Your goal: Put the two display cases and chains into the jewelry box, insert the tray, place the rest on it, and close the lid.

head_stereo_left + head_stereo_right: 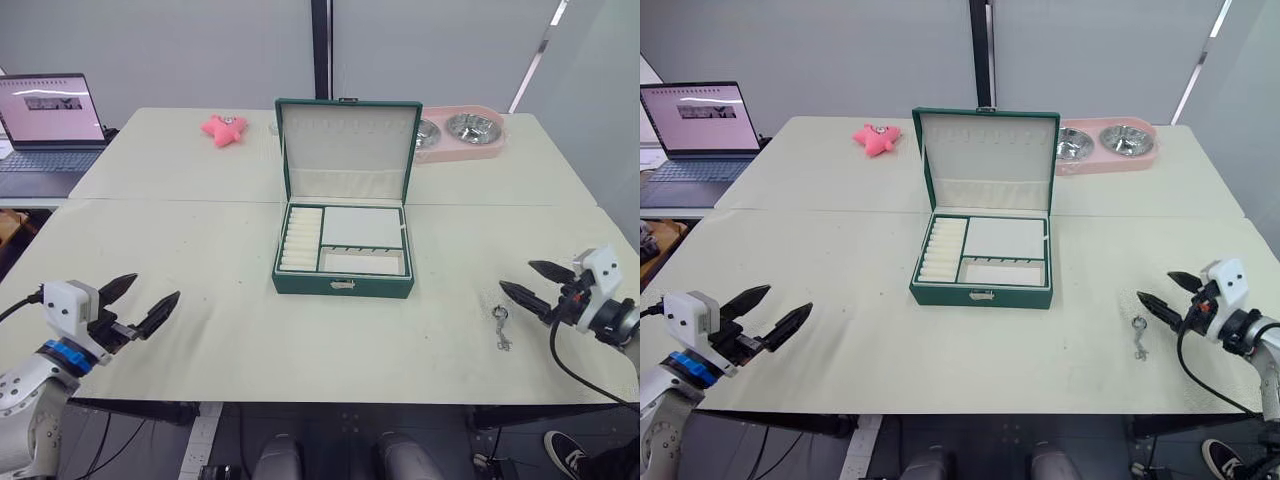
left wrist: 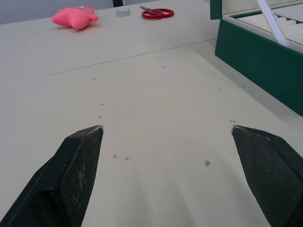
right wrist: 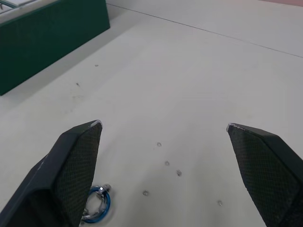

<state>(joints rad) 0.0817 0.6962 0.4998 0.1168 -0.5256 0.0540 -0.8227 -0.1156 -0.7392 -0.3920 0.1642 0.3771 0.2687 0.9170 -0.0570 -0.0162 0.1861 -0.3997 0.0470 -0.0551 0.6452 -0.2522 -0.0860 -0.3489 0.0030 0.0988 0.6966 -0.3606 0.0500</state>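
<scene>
Cream tabletop (image 1: 250, 330) runs under everything, with grey wall panels behind and a laptop (image 1: 52, 120) off on the robot's left. At the middle stands the jewelry box (image 1: 343, 283), its lid (image 1: 347, 150) tipped back upright so the interior is reachable from above. The tray (image 1: 345, 242) appears already seated inside, ring-roll strip toward the left and flat cream compartments beside it; no display cases can be seen, so I judge they lie beneath it.

A small metal piece, a chain or key-like trinket (image 1: 501, 328), lies on the table well to the right of the box, just beside the right gripper (image 1: 526, 282). That gripper hovers low with its fingers spread wide and empty; the right wrist view catches a blue ring with silvery links (image 3: 97, 203) next to one finger (image 3: 66, 175). Its pose seems aimed past this last item.

Over the near left corner, well away from the box, the left gripper (image 1: 141, 301) is likewise spread and empty, likely parked clear.

Behind the box sit a pink plush star (image 1: 224, 129), red scissors (image 2: 157, 13) and a pink double pet bowl (image 1: 462, 133)
</scene>
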